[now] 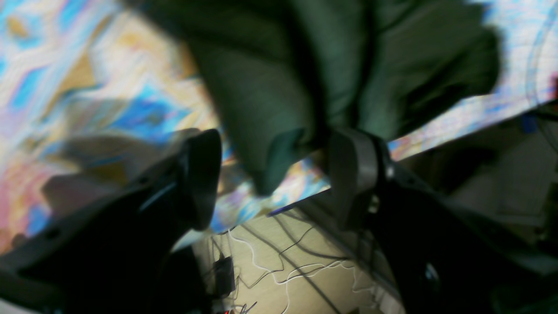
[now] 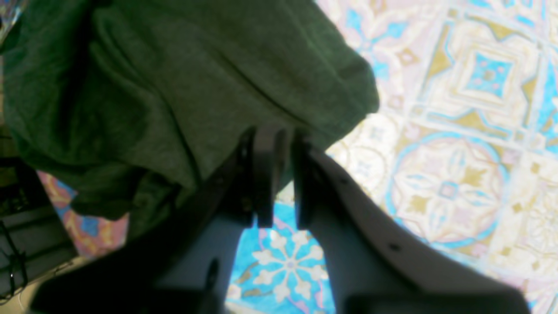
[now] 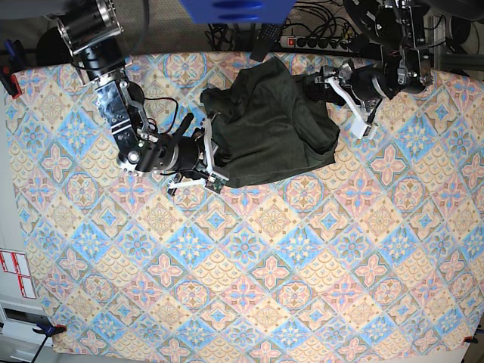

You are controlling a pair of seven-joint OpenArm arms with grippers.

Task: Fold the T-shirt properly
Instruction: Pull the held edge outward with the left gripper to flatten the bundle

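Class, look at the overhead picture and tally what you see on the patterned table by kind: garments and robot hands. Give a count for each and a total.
Garments: 1, the olive-green T-shirt
Robot hands: 2, the left hand and the right hand
Total: 3
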